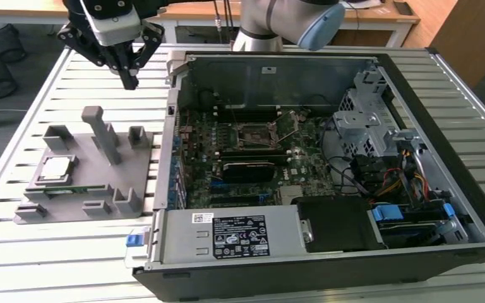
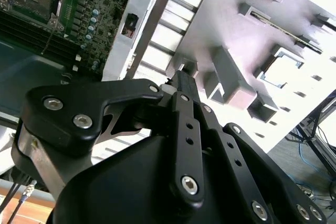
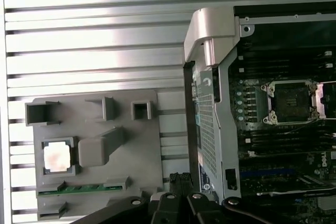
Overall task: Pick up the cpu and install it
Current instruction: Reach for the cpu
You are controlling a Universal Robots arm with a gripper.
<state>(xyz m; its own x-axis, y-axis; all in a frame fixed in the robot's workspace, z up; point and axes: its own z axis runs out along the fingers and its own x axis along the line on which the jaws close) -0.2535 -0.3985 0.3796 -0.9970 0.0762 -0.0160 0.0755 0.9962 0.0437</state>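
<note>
The cpu [image 1: 55, 168], a small silver square chip, lies in a recess on the exterior view's left side of the grey fixture [image 1: 99, 183]. It also shows in the first wrist view as the cpu [image 3: 58, 157] and as a bright square cpu [image 2: 282, 72] in the second wrist view. My gripper [image 1: 129, 81] hangs above the slatted table behind the fixture, well apart from the chip, its black fingers [image 2: 184, 80] pressed together with nothing between them. The gripper [image 3: 181, 178] stands between the fixture [image 3: 94, 124] and the computer case. The empty motherboard socket [image 1: 255, 134] sits inside the open case.
The open computer case [image 1: 444, 158] takes up the exterior view's right, with cables and a drive cage inside. A green memory stick [image 1: 65, 189] lies in the fixture's slot in front of the chip. Upright grey posts [image 1: 103, 129] rise from the fixture. The table [image 1: 83, 265] is slatted metal.
</note>
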